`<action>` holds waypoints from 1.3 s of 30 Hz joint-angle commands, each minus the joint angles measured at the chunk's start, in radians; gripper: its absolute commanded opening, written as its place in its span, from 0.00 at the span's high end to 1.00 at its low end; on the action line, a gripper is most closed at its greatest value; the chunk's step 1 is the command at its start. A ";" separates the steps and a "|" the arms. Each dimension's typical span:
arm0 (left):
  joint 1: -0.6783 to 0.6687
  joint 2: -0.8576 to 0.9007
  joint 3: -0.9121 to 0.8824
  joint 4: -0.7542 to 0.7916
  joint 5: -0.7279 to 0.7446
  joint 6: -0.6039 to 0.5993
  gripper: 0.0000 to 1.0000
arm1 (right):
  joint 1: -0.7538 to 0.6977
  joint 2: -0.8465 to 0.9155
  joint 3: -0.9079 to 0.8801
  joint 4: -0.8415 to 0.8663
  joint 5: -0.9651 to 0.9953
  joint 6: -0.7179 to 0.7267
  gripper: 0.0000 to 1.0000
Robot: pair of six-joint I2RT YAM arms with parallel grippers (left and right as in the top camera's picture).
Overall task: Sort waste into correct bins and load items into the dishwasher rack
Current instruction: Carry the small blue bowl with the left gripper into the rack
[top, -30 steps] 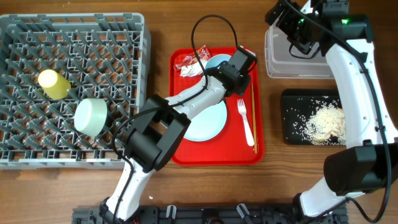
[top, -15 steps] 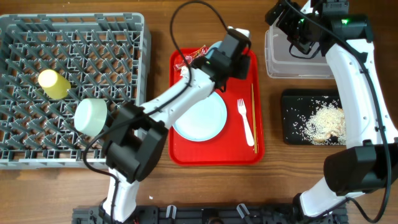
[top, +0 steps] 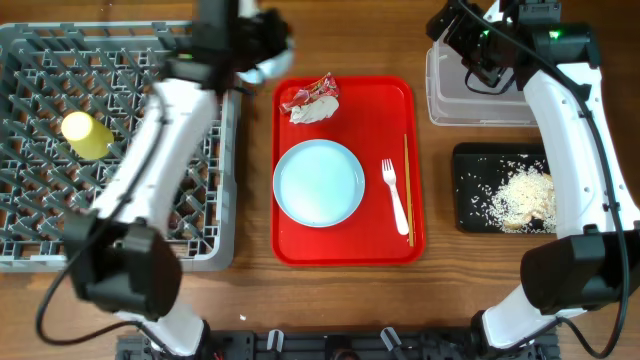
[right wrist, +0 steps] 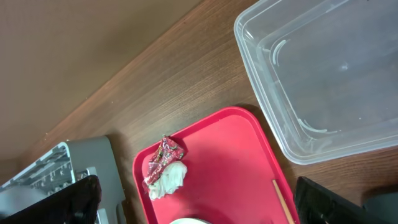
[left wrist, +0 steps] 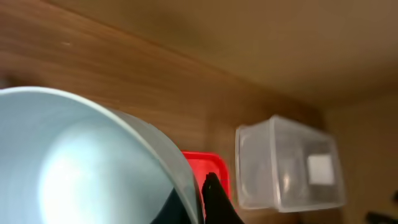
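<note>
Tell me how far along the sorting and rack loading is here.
Done: yellow cup sits in the rack, rice lies in the black tray. In hand: left gripper holds a pale-blue bowl by the rack's right edge. Left: wrapper, napkin, plate and fork lie on the red tray; clear tub looks empty.

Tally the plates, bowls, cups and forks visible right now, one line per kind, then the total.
Plates: 1, the plate on the red tray.
Bowls: 1 visible, the bowl gripped by the left end effector.
Cups: 1, the yellow cup in the rack.
Forks: 1, the fork on the red tray.
Total: 4.
</note>
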 commanded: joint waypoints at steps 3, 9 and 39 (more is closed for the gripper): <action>0.260 0.014 0.000 -0.059 0.389 -0.067 0.96 | 0.002 0.012 -0.004 0.002 0.013 -0.006 0.00; 0.465 0.061 0.000 -0.055 0.630 -0.107 0.96 | 0.002 0.012 -0.004 0.002 0.013 -0.006 0.00; 0.672 0.320 0.000 0.031 0.850 -0.181 0.95 | 0.002 0.012 -0.004 0.002 0.013 -0.006 0.00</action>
